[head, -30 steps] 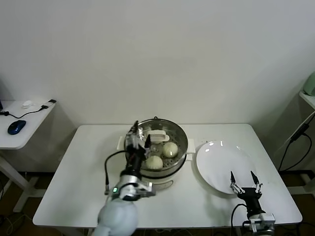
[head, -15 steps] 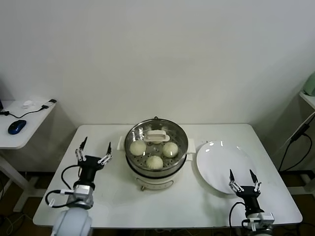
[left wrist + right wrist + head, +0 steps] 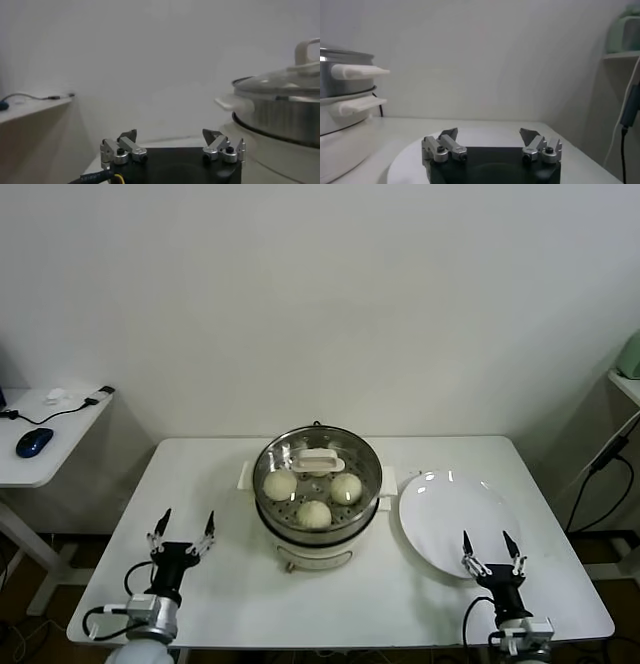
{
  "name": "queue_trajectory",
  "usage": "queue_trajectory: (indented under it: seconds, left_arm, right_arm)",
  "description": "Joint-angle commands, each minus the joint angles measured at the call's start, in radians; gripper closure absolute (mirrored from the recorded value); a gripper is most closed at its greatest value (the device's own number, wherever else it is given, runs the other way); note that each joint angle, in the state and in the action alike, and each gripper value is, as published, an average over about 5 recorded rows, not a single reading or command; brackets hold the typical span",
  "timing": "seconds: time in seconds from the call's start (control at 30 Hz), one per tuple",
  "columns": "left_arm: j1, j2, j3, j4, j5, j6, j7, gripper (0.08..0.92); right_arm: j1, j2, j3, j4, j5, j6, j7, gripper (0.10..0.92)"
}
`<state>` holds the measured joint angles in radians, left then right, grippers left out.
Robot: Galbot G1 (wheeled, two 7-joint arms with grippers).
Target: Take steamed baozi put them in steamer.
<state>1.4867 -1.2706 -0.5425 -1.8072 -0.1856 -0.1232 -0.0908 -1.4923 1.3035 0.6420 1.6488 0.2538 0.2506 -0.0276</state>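
From the head view, the steamer (image 3: 318, 496) stands mid-table, a shiny steel pot on a cream base, with a glass lid (image 3: 318, 467) and its white handle on top. Three steamed baozi (image 3: 314, 514) show through the glass, smooth pale domes on the perforated tray; a fourth may sit behind the handle, I cannot tell. The white plate (image 3: 452, 519) just right of the steamer is bare and glossy. The left gripper (image 3: 182, 534) hangs low near the table's front left, jaws spread and empty; the right gripper (image 3: 489, 555) hangs over the plate's near edge, likewise spread and empty. By my judgement the loading is finished and the right arm is parked while the left is still drawing back, so the next move calls for nothing but a check.

In the left wrist view, the left gripper (image 3: 172, 145) shows metal fingers wide apart, nothing between them, the steamer (image 3: 280, 112) off to one side with its domed lid.

In the right wrist view, the right gripper (image 3: 491, 144) is equally wide and empty above the plate (image 3: 410, 157), the steamer (image 3: 345, 107) with its cream handles beyond
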Motion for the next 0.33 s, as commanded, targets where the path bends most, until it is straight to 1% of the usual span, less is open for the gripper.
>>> queue_trajectory:
  seconds: [0.03,0.33]
  left_arm:
    - [0.024,0.010,-0.021,0.064,-0.101,-0.070,0.020,0.177]
    - [0.036,0.005,-0.019,0.045,-0.095,-0.070,0.025,0.177]
  right_arm:
    - [0.002,0.001,-0.004,-0.003,0.002,-0.001,-0.003,0.203]
    - [-0.001,0.001,-0.008,-0.004,0.002,0.001,-0.008,0.203]
